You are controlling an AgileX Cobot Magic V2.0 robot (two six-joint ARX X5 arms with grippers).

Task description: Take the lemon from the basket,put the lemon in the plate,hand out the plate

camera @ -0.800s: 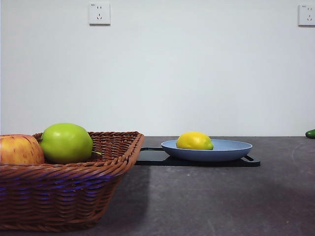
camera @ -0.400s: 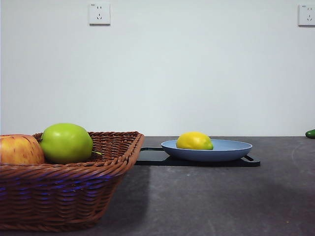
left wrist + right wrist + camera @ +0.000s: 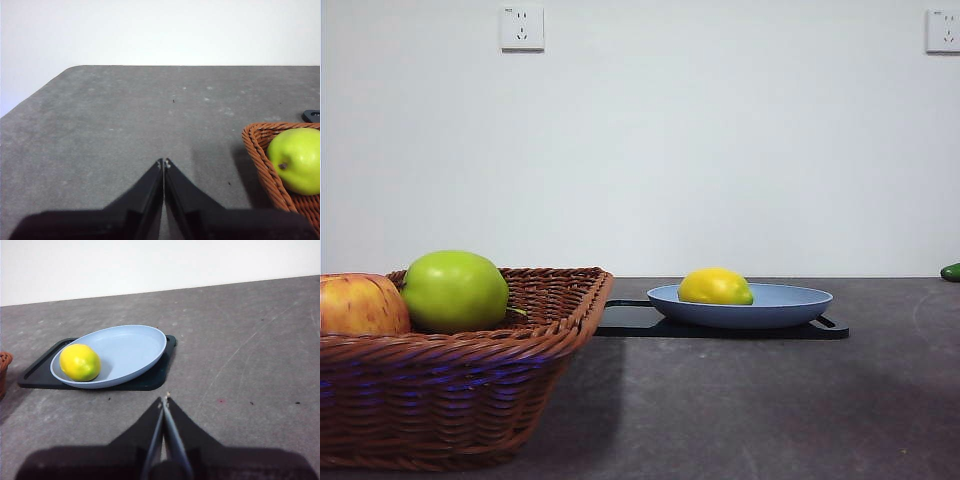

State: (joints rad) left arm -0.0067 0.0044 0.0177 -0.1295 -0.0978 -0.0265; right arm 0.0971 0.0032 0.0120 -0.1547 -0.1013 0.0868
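Grey, speckled counter [image 3: 740,400] runs back to a plain white wall with 2 sockets. On it the lemon [image 3: 715,286] lies in the light blue plate [image 3: 790,305], toward the side nearer the basket [image 3: 450,400], and the plate sits on a flat black tray [image 3: 630,320]. A green apple [image 3: 455,290] and a red-yellow apple [image 3: 360,305] rest in the basket. The left hand [image 3: 163,162] hangs over bare counter beside the basket, jaws pressed together. The right hand [image 3: 164,400], jaws also together, holds nothing, near the plate but apart from it.
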